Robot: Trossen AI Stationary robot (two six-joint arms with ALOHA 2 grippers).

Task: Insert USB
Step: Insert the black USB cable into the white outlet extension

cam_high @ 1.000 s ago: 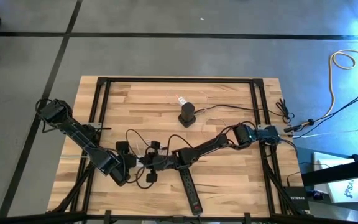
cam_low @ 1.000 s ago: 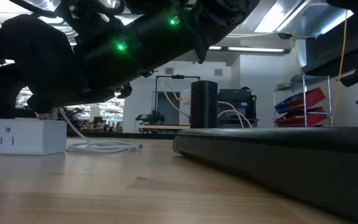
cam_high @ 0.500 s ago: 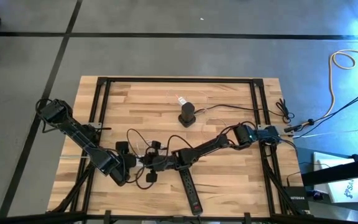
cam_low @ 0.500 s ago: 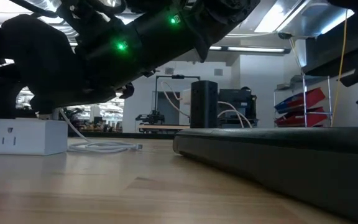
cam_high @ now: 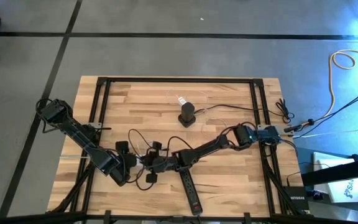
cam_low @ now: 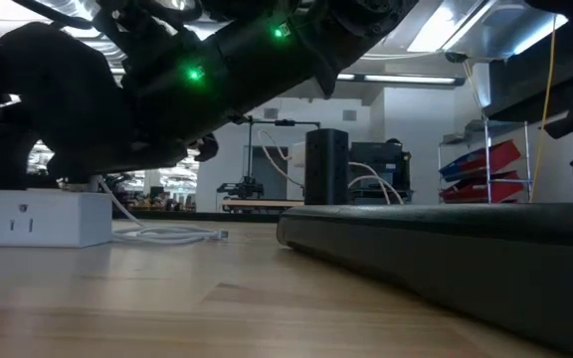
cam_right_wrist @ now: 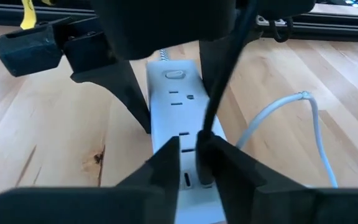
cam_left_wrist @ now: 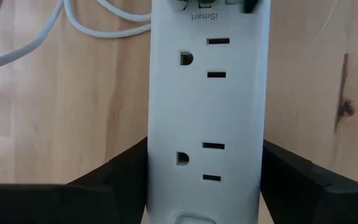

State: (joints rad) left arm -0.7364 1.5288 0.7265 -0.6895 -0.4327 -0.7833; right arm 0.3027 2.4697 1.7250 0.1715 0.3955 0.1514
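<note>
Lab: fluorescent ceiling lights, parts bins.

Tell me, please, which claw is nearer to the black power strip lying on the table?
The right claw. It sits just beside the upper end of the black power strip, over the white power strip. The left claw is farther, gripping the white strip's sides.

Bare table behind; white cable alongside.

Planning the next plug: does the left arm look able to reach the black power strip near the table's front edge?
Probably not right now: the left gripper is clamped on the white power strip, and the right gripper works between it and the black power strip.
</note>
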